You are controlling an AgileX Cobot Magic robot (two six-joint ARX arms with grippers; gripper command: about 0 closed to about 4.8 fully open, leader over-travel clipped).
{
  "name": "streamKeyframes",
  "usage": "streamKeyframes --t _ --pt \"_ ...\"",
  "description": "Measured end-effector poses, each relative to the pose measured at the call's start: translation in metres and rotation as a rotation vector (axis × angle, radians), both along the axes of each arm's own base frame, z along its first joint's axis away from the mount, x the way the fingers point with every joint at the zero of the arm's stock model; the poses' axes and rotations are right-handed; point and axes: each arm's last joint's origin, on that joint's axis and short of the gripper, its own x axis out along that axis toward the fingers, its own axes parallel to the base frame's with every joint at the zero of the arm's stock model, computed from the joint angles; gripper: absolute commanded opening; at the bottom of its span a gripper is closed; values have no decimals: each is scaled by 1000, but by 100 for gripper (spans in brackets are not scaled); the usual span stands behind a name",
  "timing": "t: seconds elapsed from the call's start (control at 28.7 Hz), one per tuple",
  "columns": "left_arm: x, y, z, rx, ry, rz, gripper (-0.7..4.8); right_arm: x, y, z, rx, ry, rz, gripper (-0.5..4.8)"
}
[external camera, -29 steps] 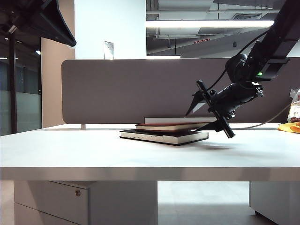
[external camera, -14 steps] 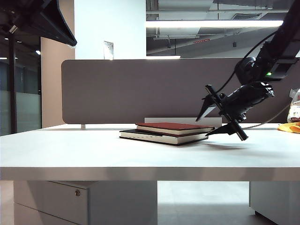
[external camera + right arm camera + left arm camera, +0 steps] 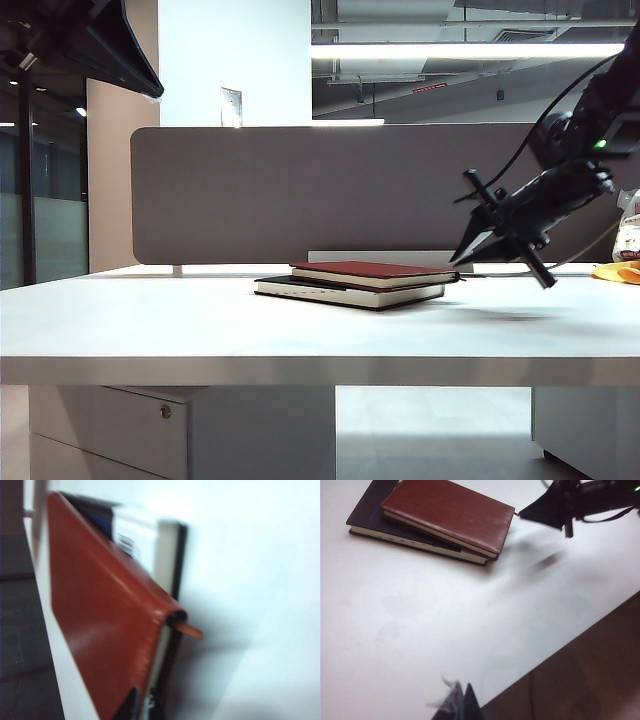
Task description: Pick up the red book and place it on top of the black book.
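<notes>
The red book (image 3: 370,270) lies flat on top of the black book (image 3: 340,291) at mid-table, turned slightly askew on it. Both appear in the left wrist view, red book (image 3: 447,512) over black book (image 3: 367,517). My right gripper (image 3: 456,261) hovers just right of the stack, clear of it, with its fingers together in one point and nothing between them. From the right wrist I see the red book (image 3: 100,615), the black book (image 3: 180,555) and the gripper (image 3: 142,702). My left gripper (image 3: 462,697) is shut and empty over the table's near part.
A grey partition panel (image 3: 300,190) runs along the back of the white table (image 3: 150,320). A yellow object (image 3: 620,272) and a packet (image 3: 630,235) sit at the far right. The table edge (image 3: 560,655) lies well below my left gripper.
My right gripper let go of the red book, drew back to the right, and its jaws closed. The red book settled flat on the black book.
</notes>
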Motion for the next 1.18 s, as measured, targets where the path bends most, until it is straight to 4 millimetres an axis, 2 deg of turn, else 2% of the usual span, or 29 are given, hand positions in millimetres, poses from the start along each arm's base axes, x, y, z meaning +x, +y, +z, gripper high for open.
streamKeyframes --t 0.1,0.31,0.49,1.01,1.18 --pt "0 0 0 0 0 0 -4 0 -7 8 3 -25 -7 -3" --pt "0 0 0 0 1 0 -4 -1 -1 7 6 -21 19 -3" --pt "0 0 -1 2 9 0 -4 -4 -2 3 -61 -4 13 -3" --pt "-1 0 -2 5 20 0 -4 -3 21 0 -129 -30 4 -3" --pt "-1 0 -2 4 21 -2 -5 -2 29 -8 -141 -18 11 -3"
